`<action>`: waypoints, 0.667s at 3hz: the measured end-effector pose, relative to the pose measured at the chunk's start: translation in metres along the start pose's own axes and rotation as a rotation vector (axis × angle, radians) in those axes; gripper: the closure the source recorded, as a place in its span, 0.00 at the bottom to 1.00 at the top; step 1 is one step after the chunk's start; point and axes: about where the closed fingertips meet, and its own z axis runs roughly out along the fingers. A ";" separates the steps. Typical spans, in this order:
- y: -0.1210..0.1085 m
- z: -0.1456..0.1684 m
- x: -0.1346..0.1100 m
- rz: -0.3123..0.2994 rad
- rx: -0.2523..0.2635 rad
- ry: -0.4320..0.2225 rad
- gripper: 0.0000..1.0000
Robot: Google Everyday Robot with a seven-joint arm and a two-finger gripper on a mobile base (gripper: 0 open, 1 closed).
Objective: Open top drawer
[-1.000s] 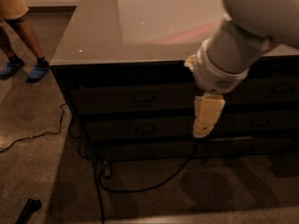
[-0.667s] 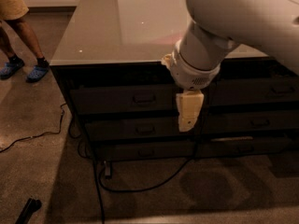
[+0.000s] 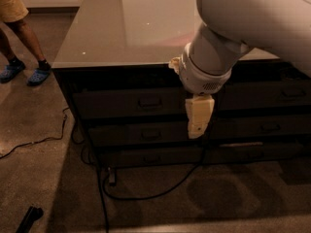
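**Approach step: jaws not yet on the pull of the top drawer**

The jaws, a cream plastic piece hanging downward from the thick white robot arm point(image 3: 218, 67), sit in front of the dark cabinet under the glossy grey-topped desk point(image 3: 112, 38). They hang over the seam between the 2 drawer columns, with their tips level with the second row. Whether the jaws are apart or together cannot be told from this view, and they hold nothing that shows.

The wide, shallow top drawer with the dark brown-black flat front point(image 3: 116, 103) lies just to the picture-left of the jaws, level with their upper part. Its small rectangular metal pull point(image 3: 150, 101) is beside the jaws and apart from them.

My reading is that the reach is underway and the grasp has not begun. The next move calls for a short shift toward the pull, a slight rise, a closing around the pull, and then a straight draw away from the cabinet.

The top drawer looks fully shut, as do the 2 slimmer dark fronts point(image 3: 141, 134) below it, so no contents show.
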 end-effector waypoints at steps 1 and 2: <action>-0.017 0.011 0.006 -0.004 0.009 -0.012 0.00; -0.056 0.065 0.002 -0.036 -0.014 0.008 0.00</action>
